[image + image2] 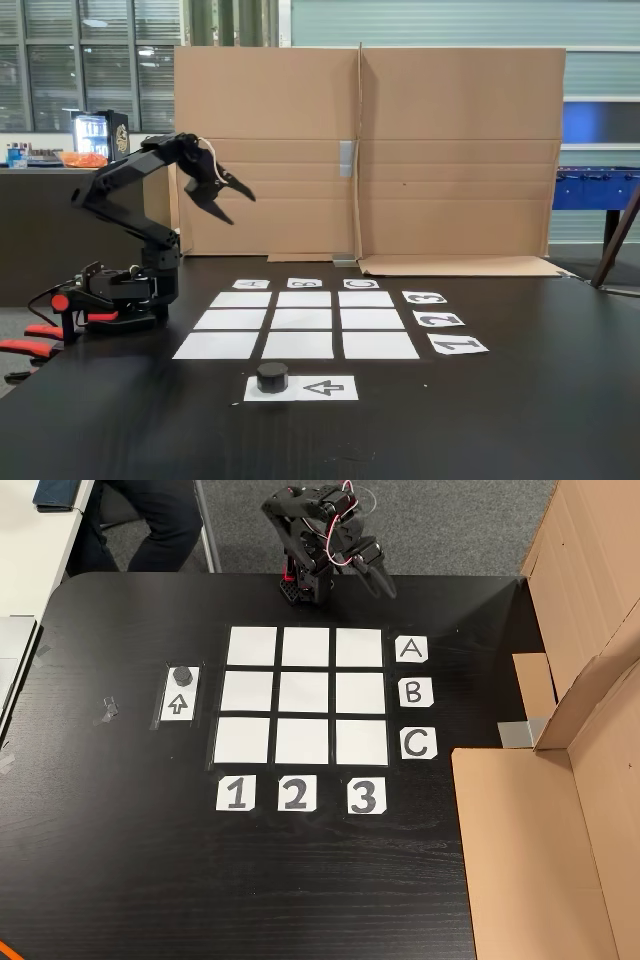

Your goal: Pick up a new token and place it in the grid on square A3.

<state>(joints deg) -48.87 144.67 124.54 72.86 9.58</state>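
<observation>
Black table (pixel 120 860): token (pixel 181 674) far from jaws (pixel 372 578)

The black arm (pixel 130 215) stands folded at the fixed view's left, elbow bent, its gripper (pixel 232 200) raised high and empty, jaws parted, pointing right.

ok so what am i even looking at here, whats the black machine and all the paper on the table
The black machine is a small robot arm bolted at the table edge. Its two-finger gripper is raised in the air, open and holding nothing. One picture is taken from the side at table height, the other looks down from above. On the dark table lie nine white sheets forming the grid, with letter cards A, B, C and number cards 1, 2, 3 along its edges. Beside it, a separate arrow sheet carries the token, a small black puck. Cardboard panels stand behind.
</observation>
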